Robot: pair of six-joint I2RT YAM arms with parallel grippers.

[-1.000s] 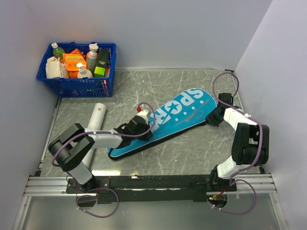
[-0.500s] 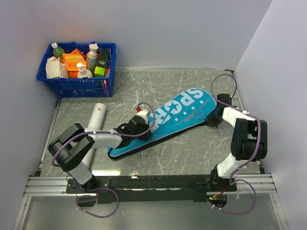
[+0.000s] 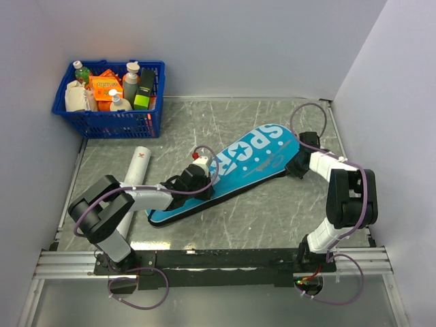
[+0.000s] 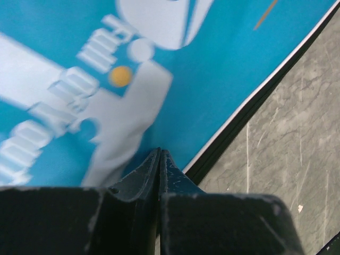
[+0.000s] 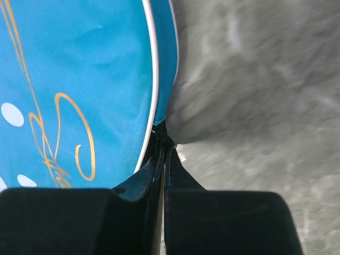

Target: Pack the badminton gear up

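Note:
The teal cover [image 3: 246,162] lettered "SPORT" lies slantwise on the table. Its wide end points back right and its narrow end front left. In the left wrist view the cover [image 4: 228,58] fills most of the frame. My left gripper [image 3: 201,185] [image 4: 159,153] is shut and rests on the cover's narrow half, near its black edge, with nothing seen between the fingers. My right gripper [image 3: 297,165] [image 5: 166,143] is shut on the black rim of the cover [image 5: 79,79] at its wide end. The long white tube [image 3: 138,168] lies left of the cover, partly under the left arm.
A blue plastic basket [image 3: 109,124] of bottles and boxes stands in the back left corner. Walls close the table at the back and on the right, near the right arm. Grey marbled table [image 3: 225,116] shows behind the cover.
The right gripper has closed on the cover's rim and moved left. The whole cover has slid left, and the left gripper has barely moved.

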